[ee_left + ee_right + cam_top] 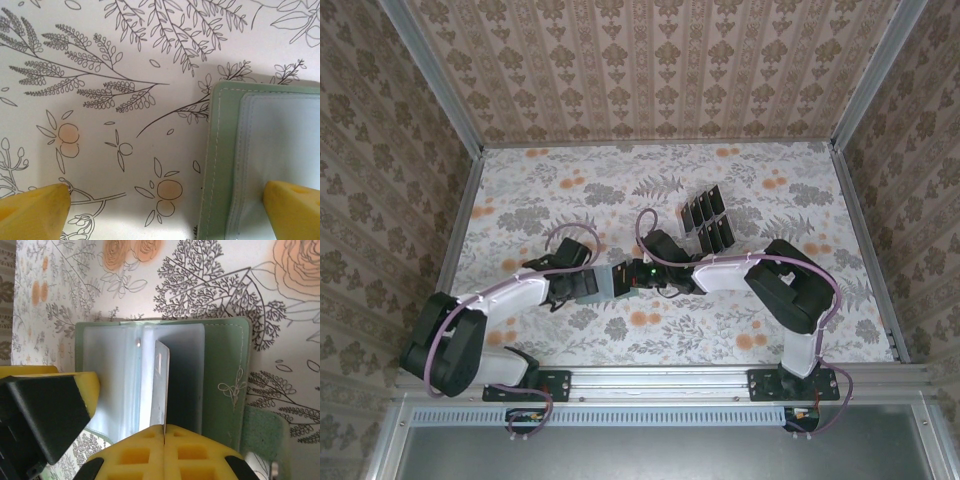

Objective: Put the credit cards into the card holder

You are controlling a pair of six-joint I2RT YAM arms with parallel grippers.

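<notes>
The card holder [592, 286] lies open on the flowered cloth between both grippers. In the right wrist view its grey-green cover [220, 365] and clear inner sleeves show. My right gripper [164, 427] is shut on one credit card [161, 382], held edge-on with its far end over the sleeves. My left gripper [165, 210] is open: one yellow fingertip [295, 210] sits over the card holder's [225, 150] inner page, the other [35, 207] over bare cloth. Several more black credit cards [705, 220] stand in rows behind the right arm.
The left gripper's yellow finger and black body [50, 410] sit close beside the right fingers at the wallet's edge. A green closing strap [260, 432] sticks out from the wallet. Patterned walls and metal rails [865, 250] border the table.
</notes>
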